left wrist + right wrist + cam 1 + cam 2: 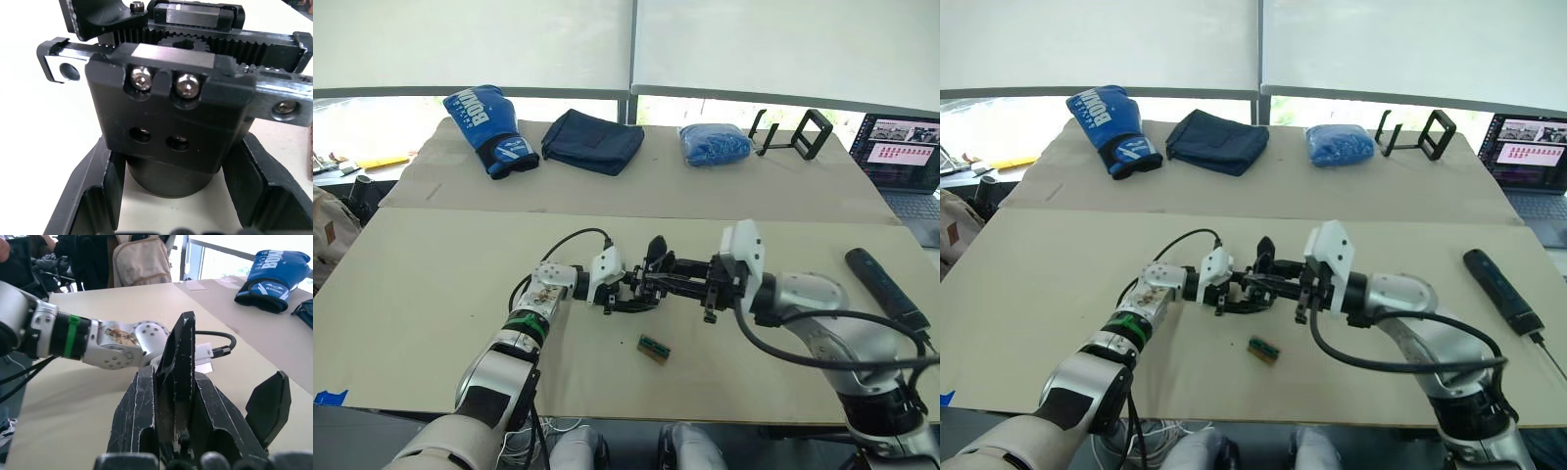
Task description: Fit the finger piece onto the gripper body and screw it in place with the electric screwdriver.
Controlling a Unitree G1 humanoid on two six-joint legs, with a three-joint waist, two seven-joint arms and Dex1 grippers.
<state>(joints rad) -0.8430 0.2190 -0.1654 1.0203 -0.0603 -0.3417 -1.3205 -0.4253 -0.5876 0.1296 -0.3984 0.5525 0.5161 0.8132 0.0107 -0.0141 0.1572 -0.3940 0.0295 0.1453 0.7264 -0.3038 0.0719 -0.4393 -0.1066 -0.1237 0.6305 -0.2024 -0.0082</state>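
Left eye view: a beige worktop point(431, 323) runs across the frame, with a second one behind it under white window blinds point(509, 44). On the far one lie a blue boxing glove point(489, 117), a dark bag point(592, 140), a blue bundle point(715, 144) and a black stand point(803, 132); a laptop point(906, 157) sits at the right edge. At centre the left claw point(625, 292) grips the gripper body point(651, 284), and the right claw point(671, 277) meets it from the right. A small green-brown block point(654, 349) lies just below them. The screwdriver point(886, 286) lies at the right, well apart.

Left wrist view: the left claw's fingers point(93, 196) stand wide apart, about half open, around the body's round base point(171, 176).

Right wrist view: the right claw point(173, 416) pinches the upright finger piece point(178, 357). A tan backpack point(142, 259) stands beyond the worktop, upper centre.
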